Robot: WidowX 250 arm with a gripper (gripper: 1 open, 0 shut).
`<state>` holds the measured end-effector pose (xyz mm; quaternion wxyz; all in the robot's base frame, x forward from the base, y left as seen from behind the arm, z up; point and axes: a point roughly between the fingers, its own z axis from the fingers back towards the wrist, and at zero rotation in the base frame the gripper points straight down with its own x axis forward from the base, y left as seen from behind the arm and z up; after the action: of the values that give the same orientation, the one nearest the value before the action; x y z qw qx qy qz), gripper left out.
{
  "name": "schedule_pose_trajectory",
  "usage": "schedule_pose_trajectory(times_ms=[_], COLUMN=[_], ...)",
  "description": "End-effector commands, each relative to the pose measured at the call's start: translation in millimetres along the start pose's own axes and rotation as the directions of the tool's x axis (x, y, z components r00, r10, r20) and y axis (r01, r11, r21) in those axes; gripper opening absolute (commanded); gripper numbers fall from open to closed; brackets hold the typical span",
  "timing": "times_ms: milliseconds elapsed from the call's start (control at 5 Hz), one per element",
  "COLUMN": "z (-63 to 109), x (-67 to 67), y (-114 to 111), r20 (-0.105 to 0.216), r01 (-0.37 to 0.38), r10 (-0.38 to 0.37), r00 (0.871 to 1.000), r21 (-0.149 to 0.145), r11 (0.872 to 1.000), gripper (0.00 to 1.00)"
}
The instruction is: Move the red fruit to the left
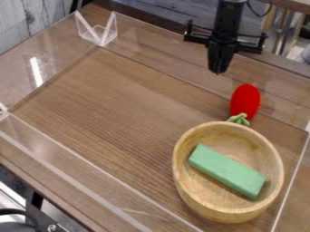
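Your jaws (215,67) are closed on nothing, away from the red fruit (246,101), which lies on the surface (115,100) just beyond the bowl (183,178). Expect it light, firm and slippery; pinch across its fat middle, clear of the leafy stem.

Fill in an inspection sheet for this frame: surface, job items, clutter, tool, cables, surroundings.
Surface: brown wooden tabletop, grain visible
Job items: red fruit on the table above the bowl, green stem end toward it
Clutter: wooden bowl holding green block; clear wire-like object near the far edge
Tool: black, closed, left of the fruit, holding nothing
Cables: black, bottom-left corner
Surroundings: grey patterned material, upper left
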<state>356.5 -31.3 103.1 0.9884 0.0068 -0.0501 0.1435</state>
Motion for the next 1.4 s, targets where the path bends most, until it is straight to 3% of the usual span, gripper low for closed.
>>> schedule_pose_trajectory(times_ms=[0,200,400,600,1000,1200], z=[12.5,-5.1,5.8,12.1,48.9,38.1], x=[-4.9,-21.4,-14.6,-13.6,1.7,-5.3], y=[-12.9,-26.6,-28.1,-26.0,1.7,-12.1], r20=[0.078,0.069,0.088,0.089,0.137,0.125], r01=[0.033,0.079,0.071,0.063,0.017,0.013], r10=[-0.03,-0.076,-0.067,-0.058,-0.007,-0.005], r00=[0.996,0.995,0.994,0.994,0.991,0.992], r21=[-0.038,-0.042,-0.053,-0.052,-0.077,-0.066], r11=[0.999,0.996,0.996,0.997,0.997,0.998], gripper=[1.0,1.0,0.0,0.0,0.0,1.0])
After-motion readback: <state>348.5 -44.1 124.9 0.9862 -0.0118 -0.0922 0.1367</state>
